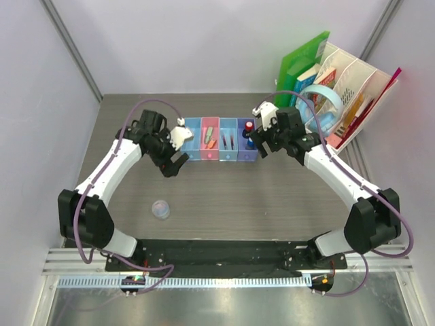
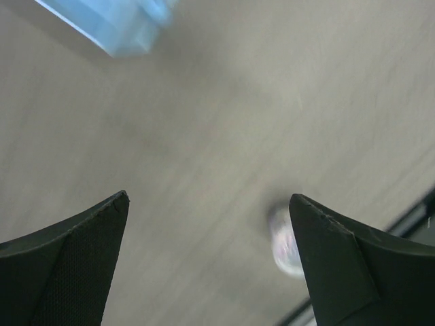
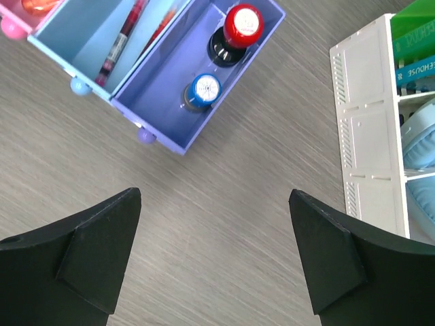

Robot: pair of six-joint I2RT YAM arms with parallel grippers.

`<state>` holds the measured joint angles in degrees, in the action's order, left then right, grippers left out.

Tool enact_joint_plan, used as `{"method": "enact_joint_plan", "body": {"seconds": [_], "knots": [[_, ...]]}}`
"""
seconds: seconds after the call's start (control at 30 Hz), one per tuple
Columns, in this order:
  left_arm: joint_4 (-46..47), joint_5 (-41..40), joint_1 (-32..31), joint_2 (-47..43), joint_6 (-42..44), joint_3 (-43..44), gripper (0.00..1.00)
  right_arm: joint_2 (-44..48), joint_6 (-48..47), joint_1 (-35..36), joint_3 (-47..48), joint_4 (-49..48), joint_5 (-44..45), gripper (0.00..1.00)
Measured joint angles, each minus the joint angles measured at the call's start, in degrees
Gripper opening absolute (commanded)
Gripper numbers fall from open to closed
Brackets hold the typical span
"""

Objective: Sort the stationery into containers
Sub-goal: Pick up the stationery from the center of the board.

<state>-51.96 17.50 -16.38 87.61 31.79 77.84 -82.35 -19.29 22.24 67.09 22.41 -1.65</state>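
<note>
We have most bits in the trays (image 1: 192, 139) at twelve o'clock, the round disc (image 1: 161, 209) waits on the table (image 1: 224, 197) at eight o'clock, and our left gripper (image 2: 209, 197) and right gripper (image 3: 214, 192) gape wide, holding nothing.

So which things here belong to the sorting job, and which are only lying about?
Job:
- four joined trays
- translucent disc, not yet in a tray
- pens, orange piece, green piece, red-capped bit, blue-capped bit, all in trays

Lying about:
- white organizer
- blue headphones
- green folders
</note>
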Motion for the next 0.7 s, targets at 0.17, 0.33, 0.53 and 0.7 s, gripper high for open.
{"method": "enact_joint_plan", "body": {"seconds": [0.17,0.33,0.53,0.7], "knots": [[-3.5,-1.7,0.0,-4.7,7.5,-15.1,1.0,4.4,-0.6,0.0,-3.7,0.3,0.0,0.96],[-4.3,-2.6,0.0,-8.3,11.1,-24.5,1.0,9.7,-0.7,-0.1,-5.9,0.5,0.3,0.98],[-5.0,-3.1,0.0,-16.0,13.2,-29.0,1.0,12.8,-0.7,-0.2,-6.5,1.1,0.6,0.98],[-4.9,-3.0,-0.2,-18.3,13.5,-30.8,1.0,13.2,-0.5,-0.2,-6.6,2.0,0.7,0.98]]}}
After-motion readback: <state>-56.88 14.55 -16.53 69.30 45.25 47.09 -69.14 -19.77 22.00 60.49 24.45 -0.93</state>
